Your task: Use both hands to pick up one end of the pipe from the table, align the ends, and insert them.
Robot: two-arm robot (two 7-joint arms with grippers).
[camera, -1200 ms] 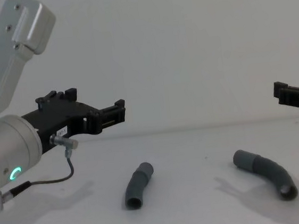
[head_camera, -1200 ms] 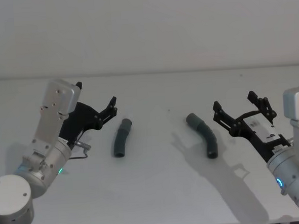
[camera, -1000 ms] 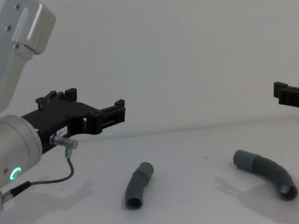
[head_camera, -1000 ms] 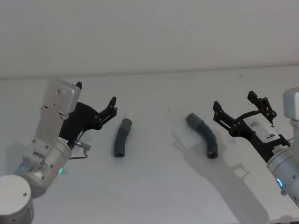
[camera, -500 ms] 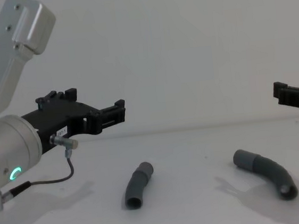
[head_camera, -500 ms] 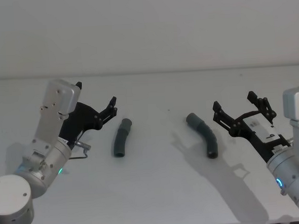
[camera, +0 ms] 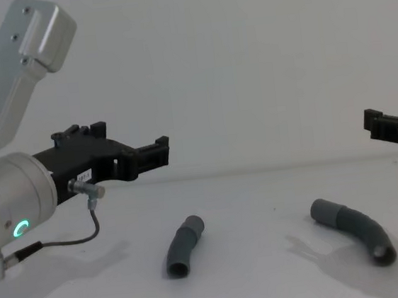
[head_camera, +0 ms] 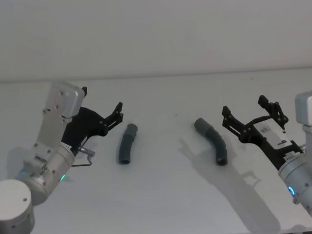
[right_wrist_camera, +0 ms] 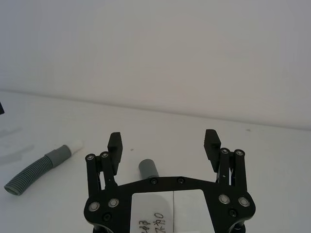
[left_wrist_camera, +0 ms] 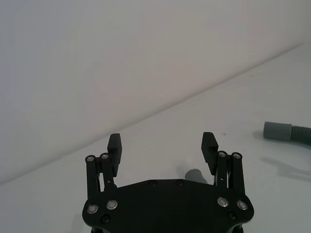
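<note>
Surface (head_camera: 166, 201): plain white and flat, with both pieces of the pipe lying on it.
Short piece (head_camera: 127, 142): lies flat left of centre. It is nearly straight, running from near to far with its far end leaning a little to the right.
Long piece (head_camera: 214, 140): lies flat right of centre, bent in a gentle curve. Its smooth cuff is at the far left end and its open mouth at the near right end.
Ends: in the right wrist view, the short piece's far cuff narrows to a whitish tip (right_wrist_camera: 75, 144). The long piece's smooth cuff (right_wrist_camera: 148, 170) shows between the right fingers.
Spacing: the two pieces lie well apart, touching neither each other nor either end effector.
Left end effector (head_camera: 117, 113): held above the surface just left of the short piece, its black fingers spread wide with nothing between them.
Right end effector (head_camera: 244, 106): raised just right of the long piece, its fingers also wide apart and empty.
Cable (camera: 73, 240): thin and dark, looping below the left wrist.
Wall (head_camera: 151, 32): plain and pale, behind the surface.
</note>
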